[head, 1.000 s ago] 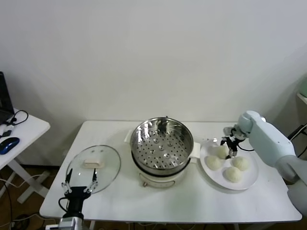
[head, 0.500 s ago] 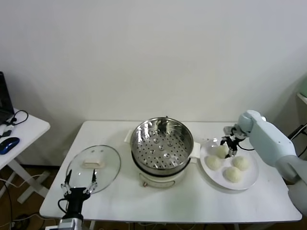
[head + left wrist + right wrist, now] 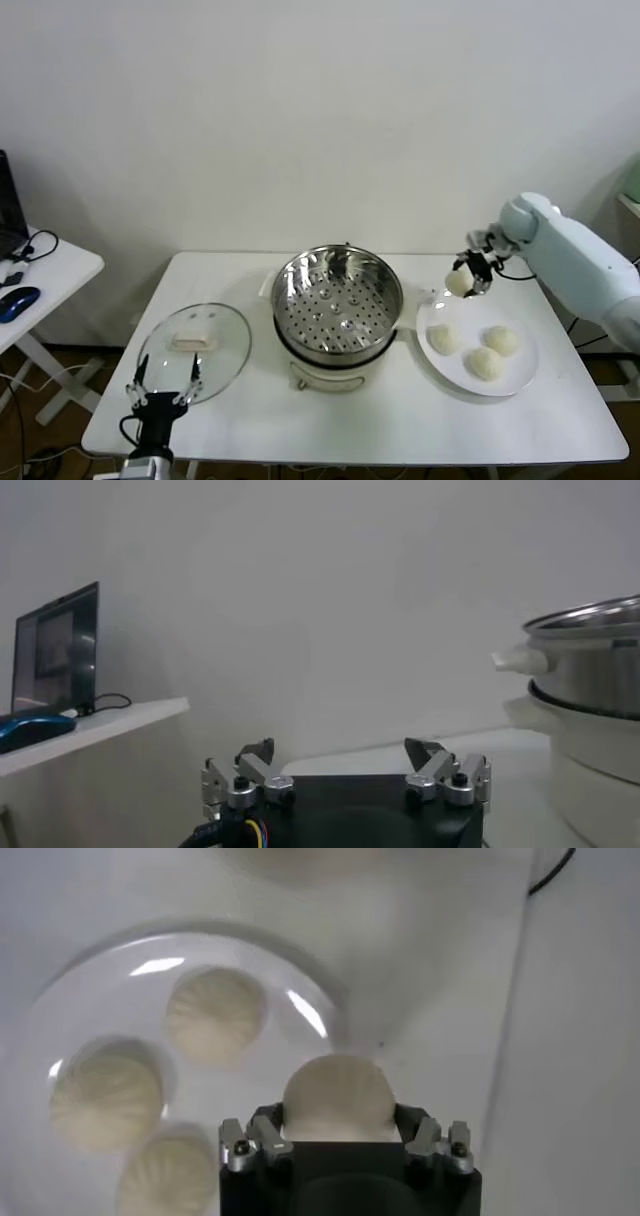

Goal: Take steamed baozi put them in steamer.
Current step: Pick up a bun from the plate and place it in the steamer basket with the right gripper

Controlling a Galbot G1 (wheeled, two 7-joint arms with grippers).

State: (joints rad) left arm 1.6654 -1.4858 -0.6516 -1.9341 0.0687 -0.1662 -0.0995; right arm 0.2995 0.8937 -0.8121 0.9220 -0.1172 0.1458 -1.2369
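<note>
White laminate covers the bench, which carries four round white dough baozi, one steamer, one lid and one plate. At the bench's near left corner the left tool is parked in the air, its fingers spread apart and holding nothing. Just beyond it lies the flat round glass lid with a cream handle, resting on the bench. In the middle stands the round shiny stainless-steel steamer on its cream-white pot base; its perforated basket holds no baozi. To the right, close to the steamer, sits the round white plate, and three baozi lie in it, set near one another. Above the plate's far left edge, clear of it, the right tool is clamped on the fourth baozi, a finger on either side, with the bun lifted in the air between plate and steamer rim.
</note>
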